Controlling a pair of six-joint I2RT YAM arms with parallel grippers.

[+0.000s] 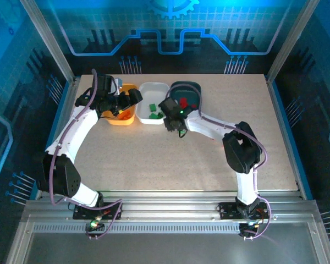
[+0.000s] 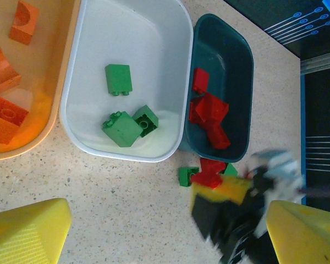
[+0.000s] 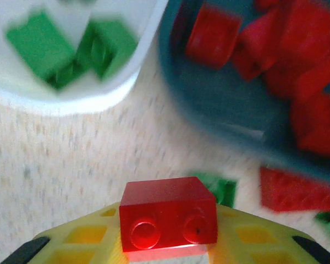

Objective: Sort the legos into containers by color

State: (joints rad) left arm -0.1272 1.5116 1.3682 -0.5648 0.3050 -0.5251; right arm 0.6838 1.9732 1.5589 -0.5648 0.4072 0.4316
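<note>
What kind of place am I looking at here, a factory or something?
Most likely a robot lab or demo booth, not a factory. A left arm and right arm are bolted at a table inside a metal-framed enclosure with blue circuit-pattern panels, with toy bricks and three little trays.

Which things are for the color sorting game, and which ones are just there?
For the job: orange tray, white tray, teal tray, orange bricks, green bricks, red bricks, loose bricks, red brick in the right end effector.
Just there: table, metal frame, blue wall.
</note>
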